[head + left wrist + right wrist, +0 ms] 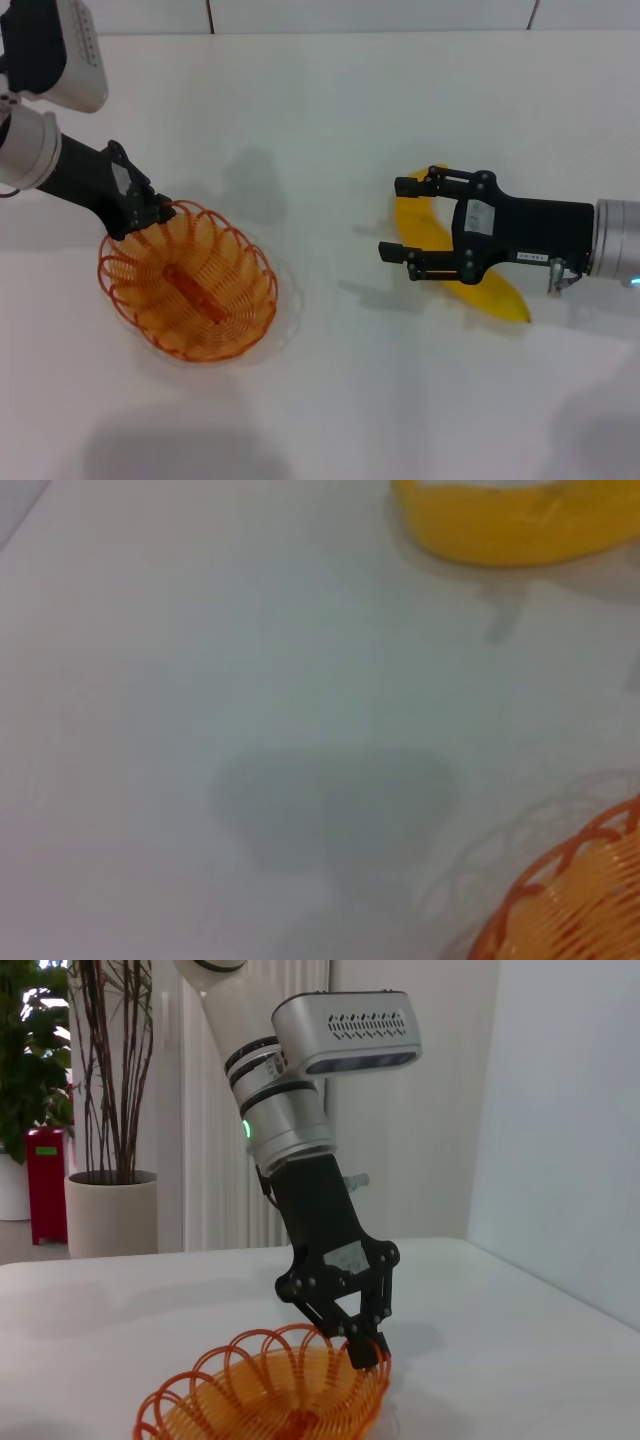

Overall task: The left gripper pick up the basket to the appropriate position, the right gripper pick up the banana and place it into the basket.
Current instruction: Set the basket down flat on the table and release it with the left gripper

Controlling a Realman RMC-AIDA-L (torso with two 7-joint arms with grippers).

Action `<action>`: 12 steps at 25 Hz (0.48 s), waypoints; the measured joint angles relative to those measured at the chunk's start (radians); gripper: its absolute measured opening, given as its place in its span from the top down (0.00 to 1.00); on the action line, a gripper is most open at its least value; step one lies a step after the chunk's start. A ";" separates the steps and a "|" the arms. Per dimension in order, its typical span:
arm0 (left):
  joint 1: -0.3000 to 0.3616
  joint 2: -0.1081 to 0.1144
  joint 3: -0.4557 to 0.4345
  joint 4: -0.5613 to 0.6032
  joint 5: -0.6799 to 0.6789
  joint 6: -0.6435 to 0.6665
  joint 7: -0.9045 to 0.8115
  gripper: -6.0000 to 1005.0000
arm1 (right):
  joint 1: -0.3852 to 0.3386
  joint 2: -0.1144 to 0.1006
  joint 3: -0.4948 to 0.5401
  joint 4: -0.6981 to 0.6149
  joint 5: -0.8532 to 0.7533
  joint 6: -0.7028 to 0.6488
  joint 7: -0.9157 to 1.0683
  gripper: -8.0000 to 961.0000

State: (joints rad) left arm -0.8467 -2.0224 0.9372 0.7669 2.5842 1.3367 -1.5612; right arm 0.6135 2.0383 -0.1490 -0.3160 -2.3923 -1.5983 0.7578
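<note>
The orange wire basket sits at the left of the white table. My left gripper is shut on its far rim; the right wrist view shows the left gripper pinching the rim of the basket. I cannot tell whether the basket is lifted off the table. The yellow banana lies on the table at the right. My right gripper is open just over it, both fingers reaching across above it. The left wrist view shows part of the banana and the basket's rim.
The white table ends at a wall along the back. A stretch of bare table separates basket and banana. Beyond the table, the right wrist view shows a potted plant and a red bin.
</note>
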 joint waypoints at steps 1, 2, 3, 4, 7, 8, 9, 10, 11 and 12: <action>0.000 0.000 0.000 0.002 0.000 0.000 -0.002 0.94 | -0.001 0.000 0.001 0.000 0.000 0.000 0.000 0.17; 0.000 0.000 0.000 0.005 0.000 0.001 -0.005 0.94 | -0.002 -0.001 0.001 0.000 0.000 0.000 0.000 0.17; 0.000 0.000 0.000 0.007 0.000 0.001 -0.007 0.94 | -0.002 -0.001 0.001 0.000 0.000 0.000 0.000 0.17; 0.000 0.000 0.000 0.007 0.000 0.001 -0.008 0.94 | -0.002 -0.001 0.001 0.000 0.000 0.000 0.000 0.17; 0.000 0.001 0.000 0.008 0.000 0.001 -0.009 0.94 | -0.002 -0.001 0.001 0.000 0.000 0.000 0.000 0.17; 0.000 0.001 -0.002 0.008 -0.004 0.003 -0.013 0.94 | -0.001 -0.001 0.001 0.000 0.000 0.000 0.000 0.17; 0.000 0.001 -0.004 0.008 -0.006 0.005 -0.019 0.94 | -0.002 -0.001 0.001 0.000 0.000 0.000 0.000 0.17; 0.000 0.002 -0.007 0.008 -0.011 0.011 -0.029 0.94 | -0.002 -0.001 0.002 0.000 0.000 0.000 0.000 0.17; -0.001 0.006 -0.014 0.009 -0.019 0.024 -0.050 0.94 | -0.003 -0.002 0.002 0.000 0.000 0.000 0.000 0.17; -0.002 0.009 -0.019 0.011 -0.027 0.037 -0.068 0.94 | -0.004 -0.002 0.003 0.000 0.000 0.000 0.000 0.17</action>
State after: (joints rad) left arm -0.8484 -2.0130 0.9182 0.7778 2.5569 1.3742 -1.6288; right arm 0.6091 2.0362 -0.1464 -0.3160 -2.3919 -1.5984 0.7578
